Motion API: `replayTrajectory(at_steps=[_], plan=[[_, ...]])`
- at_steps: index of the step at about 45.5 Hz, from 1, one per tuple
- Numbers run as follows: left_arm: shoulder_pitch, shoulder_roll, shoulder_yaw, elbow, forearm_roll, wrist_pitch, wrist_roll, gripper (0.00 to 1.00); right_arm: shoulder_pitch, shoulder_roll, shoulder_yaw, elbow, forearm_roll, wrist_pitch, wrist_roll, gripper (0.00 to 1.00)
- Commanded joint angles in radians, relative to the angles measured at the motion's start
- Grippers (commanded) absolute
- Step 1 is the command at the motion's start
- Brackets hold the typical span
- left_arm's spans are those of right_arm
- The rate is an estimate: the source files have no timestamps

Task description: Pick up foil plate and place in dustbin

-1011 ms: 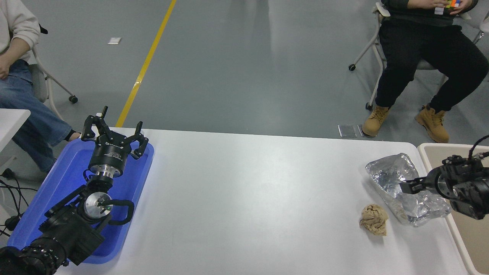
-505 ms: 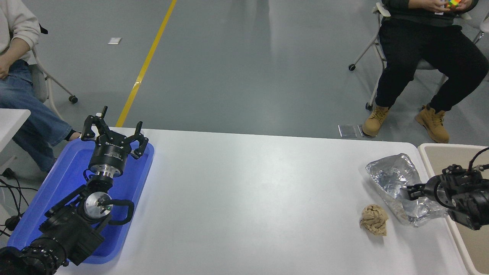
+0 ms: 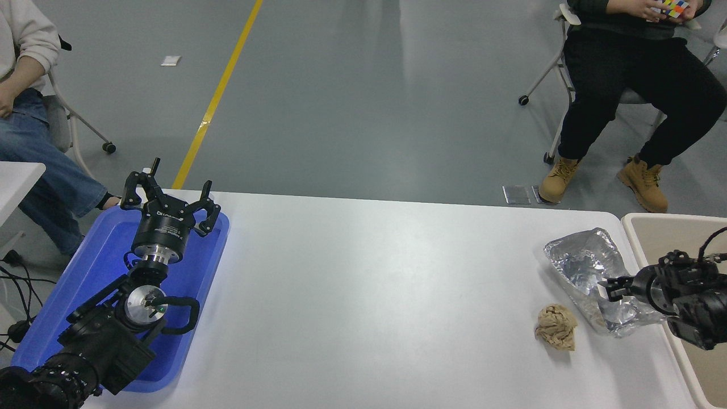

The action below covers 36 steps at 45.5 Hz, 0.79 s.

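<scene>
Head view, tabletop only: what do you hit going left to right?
Blue tray with the parked left gripper over it → tan paper ball → foil plate → right gripper at the plate's right part → dustbin.

Open table mid-span, clutter at both ends.
I see bare table (image 3: pixel 369 284) between blue tray (image 3: pixel 91 272) and foil plate (image 3: pixel 590 267); paper ball (image 3: pixel 556 334) crowds the plate's near side.

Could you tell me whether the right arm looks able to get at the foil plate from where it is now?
Probably yes. The right claw already sits over the foil plate near the table's right edge, and nothing lies between them; the paper ball rests clear of it.
</scene>
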Motion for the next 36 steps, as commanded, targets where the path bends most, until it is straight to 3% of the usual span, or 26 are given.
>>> replayTrajectory(at_steps=[1,9,16,23,36], plan=[[0.001,0.0,0.0,0.0,0.001,0.0,0.0,1.0,-0.013,0.004,-0.001,-0.001,-0.001,-0.003,0.0,0.46],[0.001,0.0,0.0,0.0,0.001,0.0,0.0,1.0,-0.015,0.004,-0.007,-0.001,-0.001,-0.003,0.0,0.21],[0.001,0.0,0.0,0.0,0.001,0.0,0.0,1.0,-0.015,0.004,-0.009,-0.001,-0.002,-0.003,0.0,0.08],[-0.001,0.0,0.0,0.0,-0.001,0.0,0.0,1.0,-0.015,0.004,-0.01,-0.001,-0.008,-0.003,0.008,0.01],[-0.001,0.0,0.0,0.0,0.001,0.0,0.0,1.0,-0.012,-0.001,-0.01,-0.001,-0.008,-0.001,0.02,0.0]])
